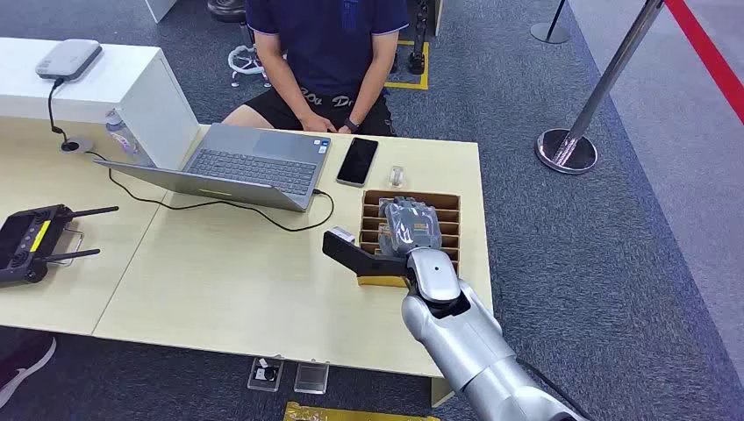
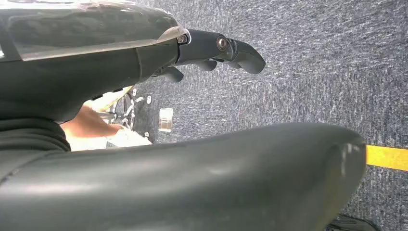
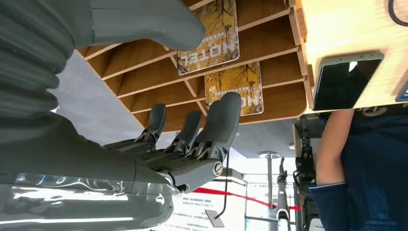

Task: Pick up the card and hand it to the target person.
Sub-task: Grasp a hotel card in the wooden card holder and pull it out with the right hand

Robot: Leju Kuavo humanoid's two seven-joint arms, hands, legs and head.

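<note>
Card [image 3: 208, 36] with yellow-brown print and the word "HOTEL" in white, seen upside down in the right wrist view. Stands in a slot of the wooden slotted box [image 1: 447, 204]; a second card [image 3: 234, 86] of the same print sits two slots on, its writing partly hidden by a finger. Thin, flat, rectangular, with a tree-like pattern on the face.

Right hand [image 1: 409, 224] over the box, palm down, silver forearm coming in from below. Fingers [image 3: 222, 120] apart and a little bent, pointing toward the slots, thumb [image 3: 159, 21] stretched out close beside the first card; holds nothing. Whether the thumb touches the card: cannot tell.

Left hand [image 2: 211, 53] over grey carpet [image 2: 312, 72], dark fingers loosely curved, nothing visible in them; open or closed: cannot tell.

Box near the right end of the light wooden table [image 1: 228, 281]. Just beside it toward the person, a black phone [image 1: 357, 160], screen dark. Further left an open grey laptop [image 1: 237, 167] with a small blue sticker, too small to read. Person in dark blue shirt [image 1: 329, 35] seated behind the table, hands together on the lap. Black controller [image 1: 35, 244] with antennas at the left edge of the table.
</note>
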